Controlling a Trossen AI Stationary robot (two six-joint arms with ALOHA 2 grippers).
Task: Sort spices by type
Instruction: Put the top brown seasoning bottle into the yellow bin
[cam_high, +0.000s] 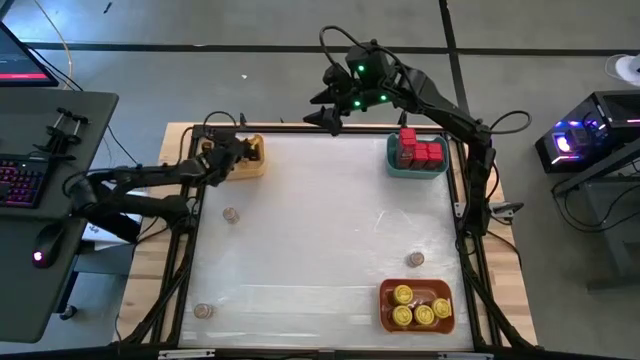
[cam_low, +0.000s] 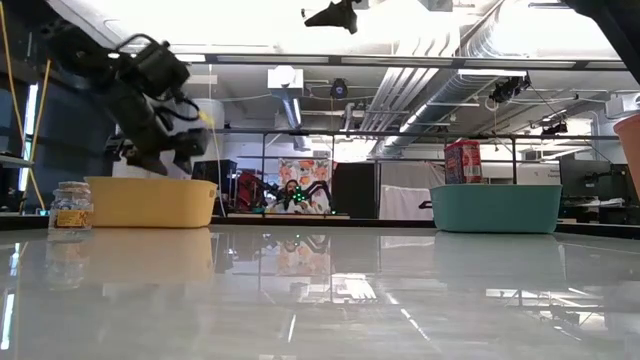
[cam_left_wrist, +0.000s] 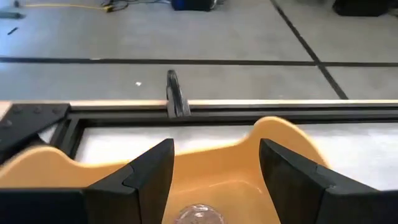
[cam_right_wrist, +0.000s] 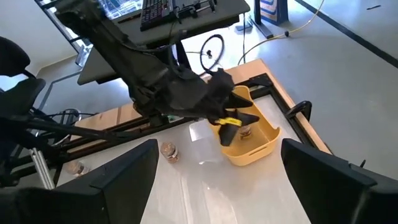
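Note:
My left gripper (cam_left_wrist: 217, 180) stands open just above the yellow bin (cam_high: 245, 165) at the table's far left. A small tan jar (cam_left_wrist: 199, 214) stands inside the bin below the fingers, apart from them; the right wrist view also shows this jar (cam_right_wrist: 245, 132). Three more tan jars stand upright on the table: one (cam_high: 231, 215) near the yellow bin, one (cam_high: 204, 311) at the near left, one (cam_high: 415, 259) at the right. Red boxes (cam_high: 418, 152) fill the teal bin (cam_high: 394, 165). Yellow-lidded jars (cam_high: 415, 308) sit in the orange bin (cam_high: 385, 318). My right gripper (cam_right_wrist: 217, 186) hangs open high over the far edge.
A dark frame rail (cam_left_wrist: 249, 115) runs along the table's far edge just behind the yellow bin. The middle of the white table top (cam_high: 320, 230) holds no objects. A desk with a keyboard (cam_high: 20, 180) stands off the table's left side.

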